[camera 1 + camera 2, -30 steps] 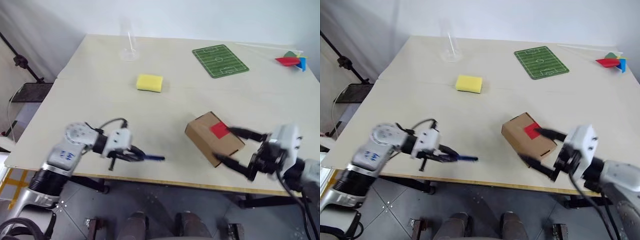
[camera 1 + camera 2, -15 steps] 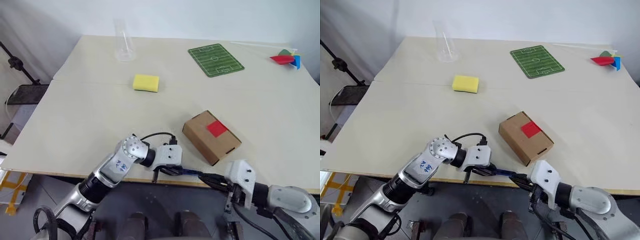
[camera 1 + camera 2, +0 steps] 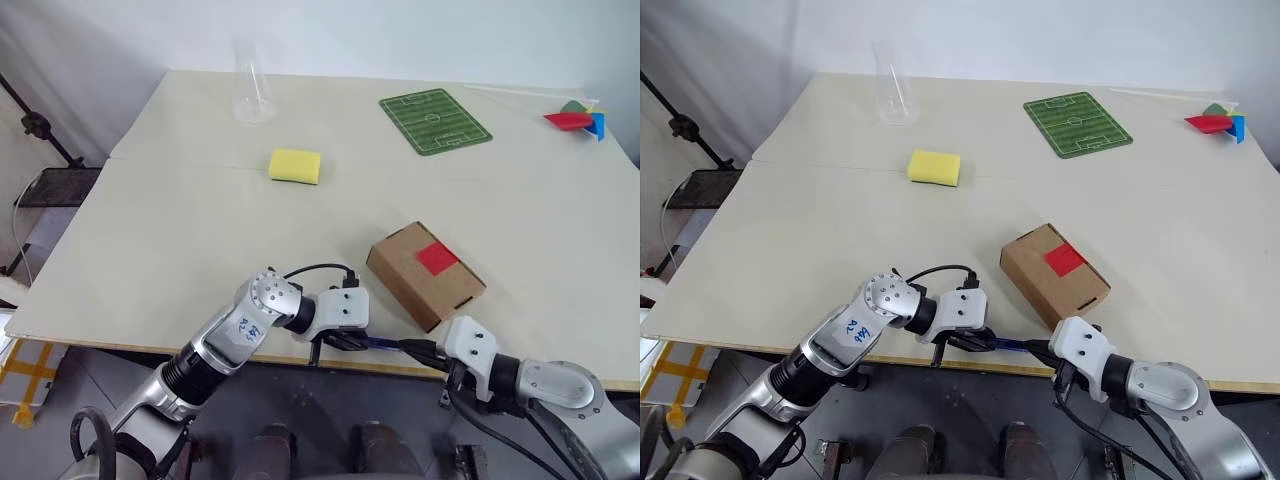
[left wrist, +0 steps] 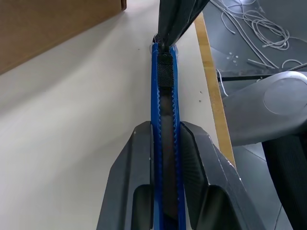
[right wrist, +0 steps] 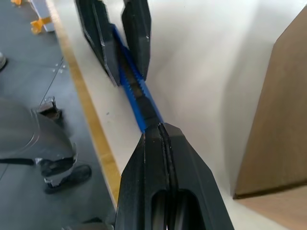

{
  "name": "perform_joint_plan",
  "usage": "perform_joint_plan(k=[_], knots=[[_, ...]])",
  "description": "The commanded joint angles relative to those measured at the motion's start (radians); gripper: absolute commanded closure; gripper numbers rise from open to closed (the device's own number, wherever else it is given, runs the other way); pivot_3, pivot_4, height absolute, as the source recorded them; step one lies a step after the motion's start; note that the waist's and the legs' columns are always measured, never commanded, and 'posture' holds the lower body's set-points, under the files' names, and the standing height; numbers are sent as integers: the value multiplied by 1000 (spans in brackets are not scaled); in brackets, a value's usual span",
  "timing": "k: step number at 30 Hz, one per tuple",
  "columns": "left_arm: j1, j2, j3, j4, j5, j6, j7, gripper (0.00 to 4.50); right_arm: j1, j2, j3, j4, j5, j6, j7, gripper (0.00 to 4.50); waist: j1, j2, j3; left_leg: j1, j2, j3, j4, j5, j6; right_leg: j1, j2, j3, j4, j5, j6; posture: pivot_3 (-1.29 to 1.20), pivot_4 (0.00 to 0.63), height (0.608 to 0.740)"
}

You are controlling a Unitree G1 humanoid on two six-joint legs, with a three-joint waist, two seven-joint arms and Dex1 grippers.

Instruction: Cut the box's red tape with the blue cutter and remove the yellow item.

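Blue cutter (image 3: 383, 343) at counter (image 3: 180, 220) near edge, 7 o'clock of box (image 3: 425, 274). Left claw (image 4: 165, 143) clamped on one end, right claw (image 5: 160, 132) clenched on other. Red tape (image 3: 437, 258) intact on box top.

sponge (image 3: 296, 166) mid-table | glass (image 3: 250, 84) far-left | soccer mat (image 3: 435, 121) | pinwheel (image 3: 577, 119) far-right

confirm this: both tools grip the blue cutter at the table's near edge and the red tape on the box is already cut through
Not quite. Both tools, left and right, do grip the blue cutter at the table edge, but the left eye view shows the red tape on the box intact.
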Motion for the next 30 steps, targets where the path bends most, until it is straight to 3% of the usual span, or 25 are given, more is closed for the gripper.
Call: perform_joint_plan(k=[1,15,21,26,30], knots=[[-4,7,-14,-12,10,13,18,4056,-2,11,9,14,-17,-34,14,4494,-1,0,0,0,0,0,0,0,0,0,0,0,0,0,0,0,150,740],[-6,17,-15,-35,-1,30,20,4056,-124,125,145,51,-58,-21,2,4494,-3,-1,0,3,0,0,0,0,-1,1,0,0,2,0,0,0,150,740],[-7,19,-9,-31,-6,22,19,4056,-121,142,101,19,-17,15,-3,4494,-3,-1,0,3,0,0,0,0,-1,1,0,0,3,0,0,0,150,740],[12,41,36,-7,-33,-86,11,4056,-20,134,-86,-128,279,122,35,4494,-2,-1,0,1,0,0,0,0,-1,-1,0,0,4,0,0,0,150,740],[94,77,175,40,-101,-439,12,4056,73,75,-319,-258,644,287,-48,3592,-7,0,0,1,1,0,0,0,-1,-1,0,0,4,0,0,0,150,740]])
